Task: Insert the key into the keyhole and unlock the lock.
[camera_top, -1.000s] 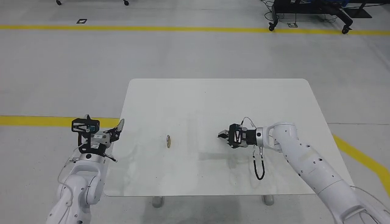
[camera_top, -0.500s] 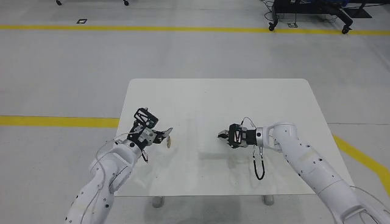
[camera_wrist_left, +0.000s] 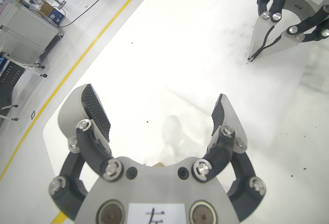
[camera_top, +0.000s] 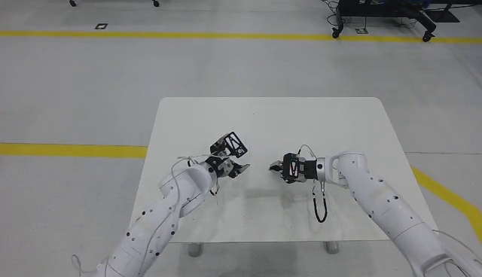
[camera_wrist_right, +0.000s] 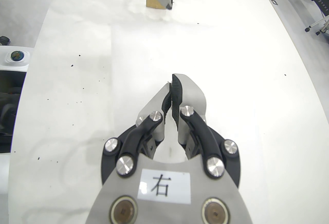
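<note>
Brass lock (camera_wrist_right: 153, 2) sits on the bench (camera_top: 301, 119) beneath the wide-open left end effector (camera_wrist_left: 154, 96). A finger half hides it, so its long axis is unclear. The left wrist view catches a brass sliver. The right end effector (camera_wrist_right: 172, 81) is pinched closed nearby; whether on the key, I cannot tell.

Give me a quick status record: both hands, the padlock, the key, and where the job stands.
Left hand: open, nothing held, low over the padlock.
Right hand: shut, low over the table, tips pointing at the left hand, apart from it.
Padlock: brass, on the table, partly hidden by the left hand.
Key: unconfirmed; only a thin sliver at the right hand's tips.
Progress: padlock not gripped, insertion not begun.
</note>
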Controlling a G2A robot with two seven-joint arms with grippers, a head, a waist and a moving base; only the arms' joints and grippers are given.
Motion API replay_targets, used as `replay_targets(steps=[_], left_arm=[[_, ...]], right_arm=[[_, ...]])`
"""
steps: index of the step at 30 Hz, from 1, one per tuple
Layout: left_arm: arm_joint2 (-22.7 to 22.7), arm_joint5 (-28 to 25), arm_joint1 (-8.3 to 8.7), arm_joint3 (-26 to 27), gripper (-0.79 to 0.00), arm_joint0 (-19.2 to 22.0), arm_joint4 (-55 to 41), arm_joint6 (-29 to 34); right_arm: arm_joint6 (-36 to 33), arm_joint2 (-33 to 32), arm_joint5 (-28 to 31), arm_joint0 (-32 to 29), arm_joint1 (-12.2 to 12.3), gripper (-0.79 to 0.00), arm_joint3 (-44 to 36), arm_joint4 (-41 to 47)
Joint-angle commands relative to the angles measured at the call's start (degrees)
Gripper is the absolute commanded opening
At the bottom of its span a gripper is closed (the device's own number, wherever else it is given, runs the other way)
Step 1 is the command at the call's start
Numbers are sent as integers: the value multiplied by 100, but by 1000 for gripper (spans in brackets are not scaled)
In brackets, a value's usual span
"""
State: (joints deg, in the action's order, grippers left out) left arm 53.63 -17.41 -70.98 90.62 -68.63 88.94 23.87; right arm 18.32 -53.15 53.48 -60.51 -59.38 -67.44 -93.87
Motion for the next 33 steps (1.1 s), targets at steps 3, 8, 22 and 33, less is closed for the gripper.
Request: replay_targets(steps=[3,8,22,33], left_arm=[[-415,285,-150,-538,0,394,168,122],[-811,520,-337,-1213,0,754,242,327],[-1175,634,-629,-2040,0,1175,229,389],[-1029,631,-664,-1919,0,1157,261,260]], right_arm=[[0,0,0,0,0,-785,0,0],[0,0,0,0,0,-785,0,0],[0,0,0,0,0,-785,0,0],[0,0,0,0,0,-785,0,0]])
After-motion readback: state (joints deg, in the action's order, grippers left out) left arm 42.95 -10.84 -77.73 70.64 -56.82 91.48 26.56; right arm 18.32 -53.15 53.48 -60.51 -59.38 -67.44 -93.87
